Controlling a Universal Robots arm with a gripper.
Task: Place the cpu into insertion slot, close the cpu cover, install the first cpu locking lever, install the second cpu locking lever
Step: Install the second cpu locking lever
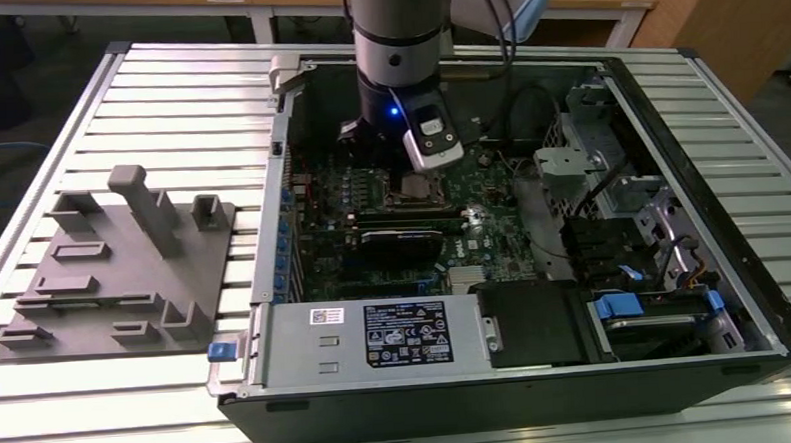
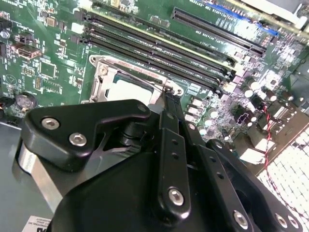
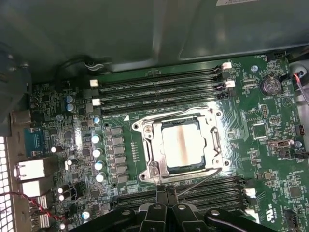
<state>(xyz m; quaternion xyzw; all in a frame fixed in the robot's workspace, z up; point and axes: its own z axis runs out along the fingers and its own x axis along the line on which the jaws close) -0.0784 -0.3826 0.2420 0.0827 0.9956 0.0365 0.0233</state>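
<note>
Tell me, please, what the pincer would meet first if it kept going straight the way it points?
Probably the cpu cover framing the cpu, near the socket's edge; the pincer hangs just above it, though depth is unclear.

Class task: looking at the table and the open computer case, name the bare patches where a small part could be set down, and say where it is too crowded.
Free: slatted table beyond the grey fixture block, and the strip in front of it. Crowded: inside the computer case, where the arm hangs over the cpu; memory slots flank it.

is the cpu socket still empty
No, in the first wrist view the cpu lies in the insertion slot, its silver top showing through the cpu cover.
</note>
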